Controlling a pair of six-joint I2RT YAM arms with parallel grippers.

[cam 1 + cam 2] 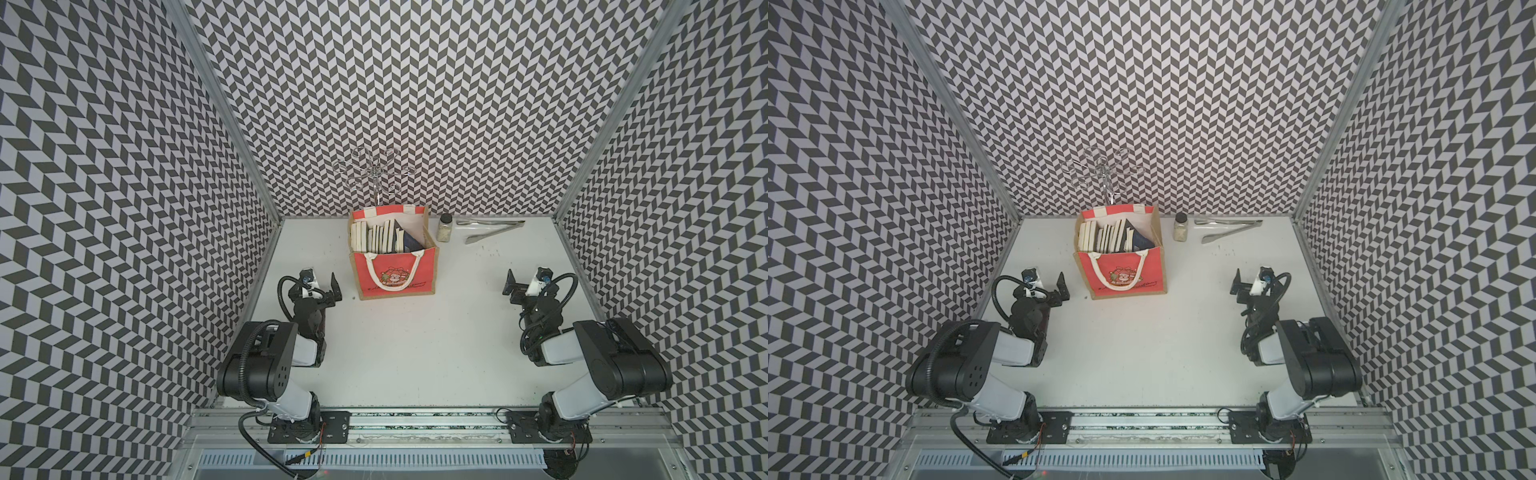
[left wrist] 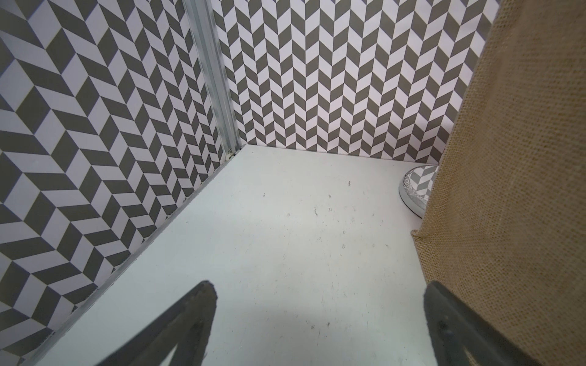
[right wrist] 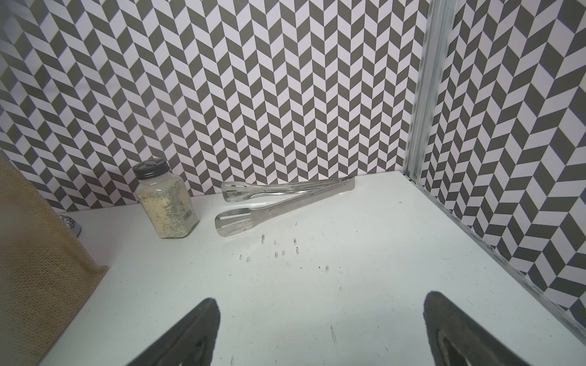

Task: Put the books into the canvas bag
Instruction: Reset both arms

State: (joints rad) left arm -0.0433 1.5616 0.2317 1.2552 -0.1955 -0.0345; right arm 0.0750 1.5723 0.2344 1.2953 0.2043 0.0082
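The canvas bag (image 1: 395, 276) (image 1: 1121, 278) stands upright at the back middle of the table, red front panel toward me, white rope handle hanging over it. Several books (image 1: 376, 237) (image 1: 1105, 237) stand packed inside it, pale page edges up, and a navy blue one (image 1: 409, 243) leans at the row's right end. No book lies on the table. My left gripper (image 1: 328, 291) (image 2: 318, 286) is open just left of the bag, beside its tan jute side (image 2: 507, 158). My right gripper (image 1: 512, 289) (image 3: 320, 304) is open well to the bag's right, nothing between its fingers.
A wire stand (image 1: 376, 170) rises behind the bag; its round base (image 2: 418, 187) shows past the jute side. A spice jar (image 1: 445, 227) (image 3: 165, 202) and metal tongs (image 1: 490, 230) (image 3: 269, 202) lie at the back right. Patterned walls close in three sides.
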